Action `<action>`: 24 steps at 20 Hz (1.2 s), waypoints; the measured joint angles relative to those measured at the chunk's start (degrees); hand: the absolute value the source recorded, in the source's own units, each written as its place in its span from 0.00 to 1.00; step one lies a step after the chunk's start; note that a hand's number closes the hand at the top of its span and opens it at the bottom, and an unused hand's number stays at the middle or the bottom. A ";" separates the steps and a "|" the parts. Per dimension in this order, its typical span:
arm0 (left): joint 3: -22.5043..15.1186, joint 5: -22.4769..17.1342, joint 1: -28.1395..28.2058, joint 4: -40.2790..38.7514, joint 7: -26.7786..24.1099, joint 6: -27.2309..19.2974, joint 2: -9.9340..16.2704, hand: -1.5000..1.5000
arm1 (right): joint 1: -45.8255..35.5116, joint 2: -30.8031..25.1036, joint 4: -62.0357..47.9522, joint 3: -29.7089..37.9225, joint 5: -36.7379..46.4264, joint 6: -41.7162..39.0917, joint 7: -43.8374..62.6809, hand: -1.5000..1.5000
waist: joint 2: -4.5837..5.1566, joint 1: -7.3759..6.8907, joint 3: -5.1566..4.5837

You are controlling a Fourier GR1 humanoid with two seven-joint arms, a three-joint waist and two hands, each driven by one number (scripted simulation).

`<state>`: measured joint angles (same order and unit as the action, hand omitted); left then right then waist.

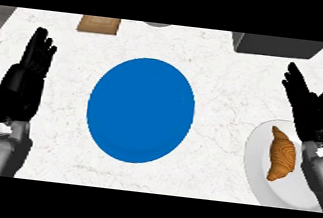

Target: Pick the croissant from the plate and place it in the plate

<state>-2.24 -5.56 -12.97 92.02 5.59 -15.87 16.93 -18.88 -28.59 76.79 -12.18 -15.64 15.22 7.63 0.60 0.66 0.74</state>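
Item: golden-brown crescent-shaped croissant [282, 155]. It lies lengthwise on the round white plate [262, 165] at the counter's right side, untouched. The white plate is partly covered by the right forearm and cut off at the lower edge.

Item: large round blue plate [141, 110], at the middle of the white marbled counter top [68, 35], well apart from the white plate, with nothing on it.

Item: black right hand [312, 110], above the white plate's far rim, just beyond the croissant; fingers straight and spread, pointing away, holding nothing. Its grey forearm crosses the white plate's right portion.

Item: black left hand [25, 78], at the left edge of the counter, well apart from both plates; fingers straight, pointing up, resting and holding nothing.

Item: flat brown wooden board [99, 24], far edge, cut off at the top.

Item: dark grey box-shaped object [279, 46], far right, only its lower part showing; possibly an appliance.

Item: small grey rounded object [158, 24], far edge, mostly cut off; kind not discernible.
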 measured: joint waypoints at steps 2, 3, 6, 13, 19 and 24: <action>-0.09 0.15 1.26 -0.67 -0.83 1.36 0.04 0.50 | 0.04 1.45 -0.24 0.05 1.81 2.00 0.77 1.00 | -0.24 -0.30 -0.29; -0.43 0.33 2.14 -1.47 -1.77 2.07 -0.08 0.50 | -0.75 2.34 -1.67 0.31 2.73 3.40 0.83 1.00 | -0.28 -0.51 -0.39; -0.56 -0.46 5.24 -4.68 -5.11 5.95 0.89 0.50 | -3.70 6.18 -5.26 -0.17 6.87 10.65 2.11 1.00 | -0.25 -1.21 -0.63; -1.78 -1.60 9.50 -8.36 -7.68 10.06 0.92 0.50 | 0.15 6.55 -10.69 -4.34 26.33 33.55 -2.13 0.00 | -0.25 -0.87 -1.06; -0.75 -2.15 9.99 -11.84 -10.25 12.40 1.00 0.50 | 5.48 12.72 -12.38 -8.68 40.45 45.99 -2.04 0.00 | -0.59 -0.39 -0.90; 0.30 -2.19 11.11 -13.67 -12.13 13.84 1.65 0.50 | 9.08 14.33 -9.97 -7.85 55.44 48.02 7.83 0.00 | -0.93 0.29 -0.99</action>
<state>-1.94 -7.75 -1.85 78.35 -6.54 -2.02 18.58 -9.80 -14.26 66.83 -20.03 39.81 63.24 15.47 -0.34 0.96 -0.25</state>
